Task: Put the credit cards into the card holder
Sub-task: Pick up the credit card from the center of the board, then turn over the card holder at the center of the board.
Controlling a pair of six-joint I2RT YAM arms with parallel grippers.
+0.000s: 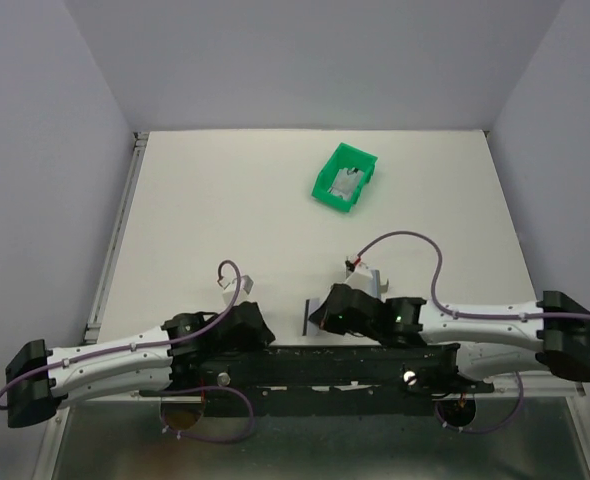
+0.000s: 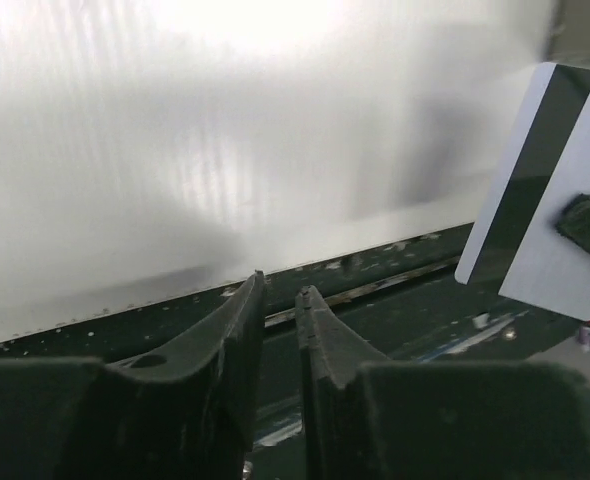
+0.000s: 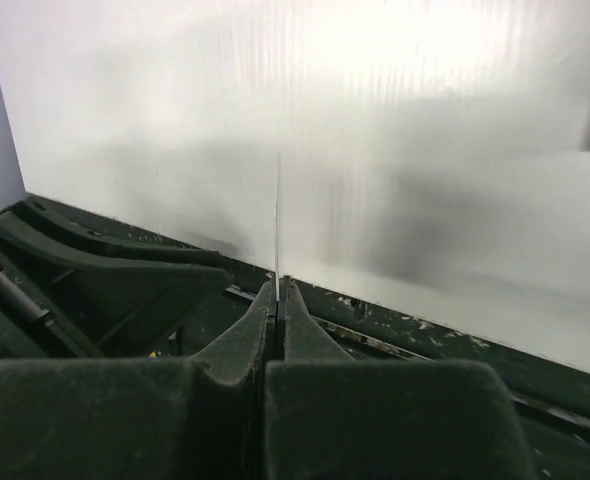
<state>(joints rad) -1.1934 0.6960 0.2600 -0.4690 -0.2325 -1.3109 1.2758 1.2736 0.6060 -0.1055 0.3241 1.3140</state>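
Carrying stage, by judgement: one credit card in hand, none seen lodged in a card holder yet. Next: find the holder's open pocket, turn the card so one edge leads, slide it in straight. Probably needs the other arm to steady the wallet.

On the white desk [image 1: 225,200], well beyond both pincers toward the far side, a green bin [image 1: 327,192] with greyish contents [image 1: 347,185], too small to tell whether more cards. Just behind the right arm's wrist, a pale grey shape [image 1: 373,283], half hidden; perhaps the card holder, cannot say for sure.

Left pincer [image 2: 280,295]: slightly parted, nothing between the fingers, low by the desk's near edge. Right pincer [image 3: 277,292]: clamped tight on the credit card [image 2: 553,170], gripped near one edge, standing upright and edge-on straight out from the fingertips, dark stripe along one long side. Seen from the left pincer: card up and to the right, near but apart, no contact.
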